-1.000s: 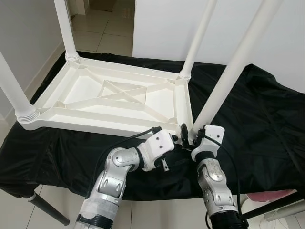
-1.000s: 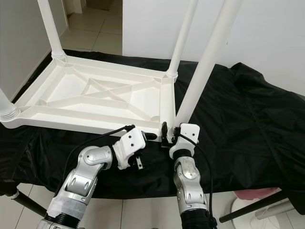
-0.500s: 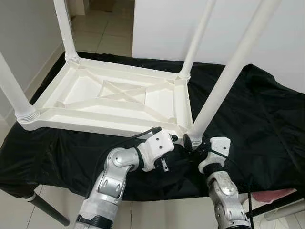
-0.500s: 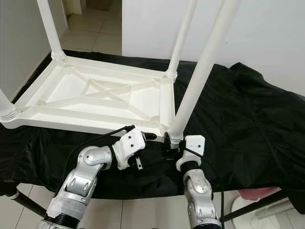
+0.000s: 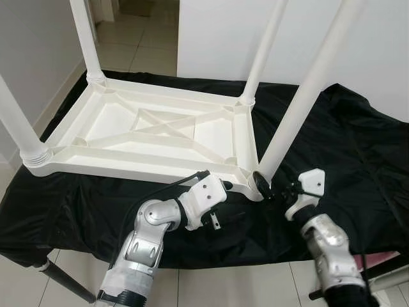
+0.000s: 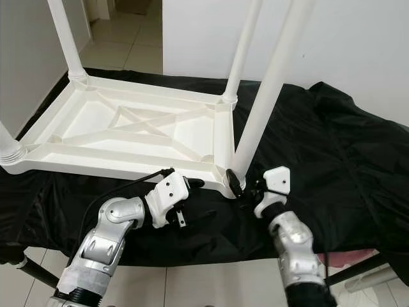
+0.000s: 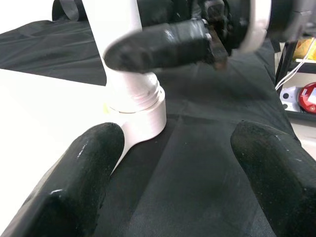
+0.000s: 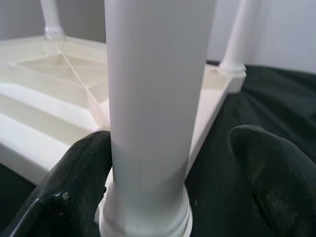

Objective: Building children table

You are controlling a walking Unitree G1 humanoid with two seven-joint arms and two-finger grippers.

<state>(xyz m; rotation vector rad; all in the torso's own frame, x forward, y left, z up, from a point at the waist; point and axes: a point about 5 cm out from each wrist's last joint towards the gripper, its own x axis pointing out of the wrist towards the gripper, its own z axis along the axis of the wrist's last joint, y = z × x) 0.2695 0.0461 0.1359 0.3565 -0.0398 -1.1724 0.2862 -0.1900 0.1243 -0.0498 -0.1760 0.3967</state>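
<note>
Because the table (image 5: 153,128) lies upside down on the black cloth (image 5: 345,153) with its four legs pointing up, any side load I put on a leg acts on its threaded socket. The leg (image 5: 291,121) under work stands in the corner nearest me, at about 5 o'clock on the tabletop, and it leans slightly toward 1 o'clock.

My right claw (image 6: 246,185) is at the base of this leg, approaching from 3 o'clock. Its fingers are spread wide. In the right wrist view one finger (image 8: 74,182) lies against the leg just above the collar, and the other finger (image 8: 276,173) stands well clear, so I hold nothing.

My left claw (image 5: 220,192) sits at 8 o'clock of the same corner, also spread wide with nothing held. Its fingers (image 7: 89,168) rest low over the cloth and the table edge.

Risks, as I judge them:
- If I close my right claw off-centre, the one touching finger pushes the leg sideways. A leg not fully seated could tilt further or bind in its thread.
- If I turn the leg without bracing the tabletop, the whole table may slide on the cloth toward the near edge of the surface beneath.
- The cloth is loose and wrinkled, so my left fingers could snag it and drag the table.
- I cannot tell whether the leg is fully screwed home.
</note>
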